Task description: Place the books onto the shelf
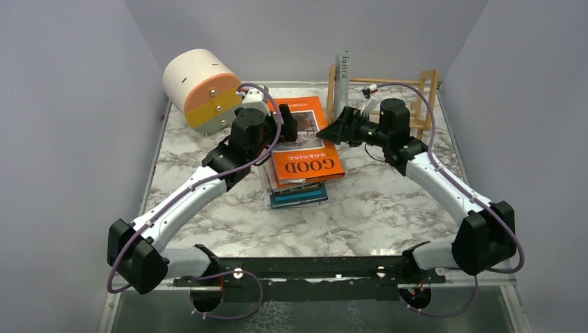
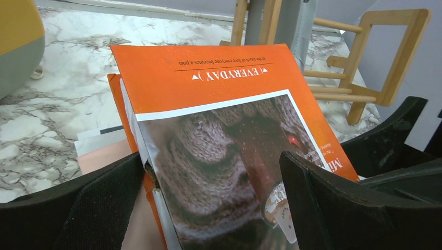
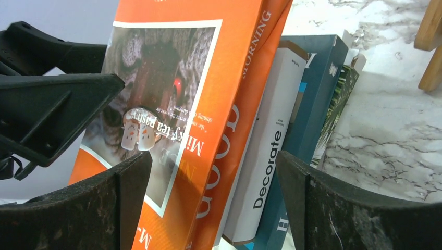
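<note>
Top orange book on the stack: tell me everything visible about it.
The top orange book looks like a thick, glossy paperback. Its orange cover has a white-framed photo of brown knitwear with "(EVERYDAY)" printed above it. It is the orange GOOD MORNING book, lying face up, slightly askew, topping the book stack on the marble-look table. The open left pincer and open right pincer straddle opposite edges. Contact can't be confirmed.

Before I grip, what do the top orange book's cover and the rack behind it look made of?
Top orange book: thin coated paper or card, smooth satin finish with printed photo; white page edges show at its side, so probably a softcover. Rack: pale bare or lightly sealed wood, faint grain, round dowel rails.
</note>
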Controlling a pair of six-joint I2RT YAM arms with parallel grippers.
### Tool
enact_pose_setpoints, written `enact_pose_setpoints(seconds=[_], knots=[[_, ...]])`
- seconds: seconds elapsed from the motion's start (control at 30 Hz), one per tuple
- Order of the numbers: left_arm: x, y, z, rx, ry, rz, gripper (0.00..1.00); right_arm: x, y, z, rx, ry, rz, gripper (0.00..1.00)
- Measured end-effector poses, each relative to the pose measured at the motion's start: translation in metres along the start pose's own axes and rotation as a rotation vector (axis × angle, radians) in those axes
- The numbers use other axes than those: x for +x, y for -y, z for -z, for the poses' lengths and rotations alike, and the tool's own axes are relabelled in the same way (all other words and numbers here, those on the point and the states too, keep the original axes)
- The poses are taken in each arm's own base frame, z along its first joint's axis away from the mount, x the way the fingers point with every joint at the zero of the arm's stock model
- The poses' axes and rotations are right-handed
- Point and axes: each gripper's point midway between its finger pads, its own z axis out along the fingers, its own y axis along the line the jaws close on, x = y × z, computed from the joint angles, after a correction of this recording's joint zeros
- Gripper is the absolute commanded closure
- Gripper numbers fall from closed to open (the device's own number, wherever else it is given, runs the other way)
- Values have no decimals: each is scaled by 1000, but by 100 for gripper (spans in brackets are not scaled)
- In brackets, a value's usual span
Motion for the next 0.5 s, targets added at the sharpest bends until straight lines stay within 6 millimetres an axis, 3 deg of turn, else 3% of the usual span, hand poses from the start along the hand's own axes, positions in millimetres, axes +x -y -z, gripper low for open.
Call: enact_pose_setpoints(seconds=[0.23,0.5], knots=[[2,11,-3,24,-3,-4,1,13,5,-5,-14,-45,-42,13],[4,21,-12,40,-6,-4,1,17,-3,-9,-81,-63,-69,15]])
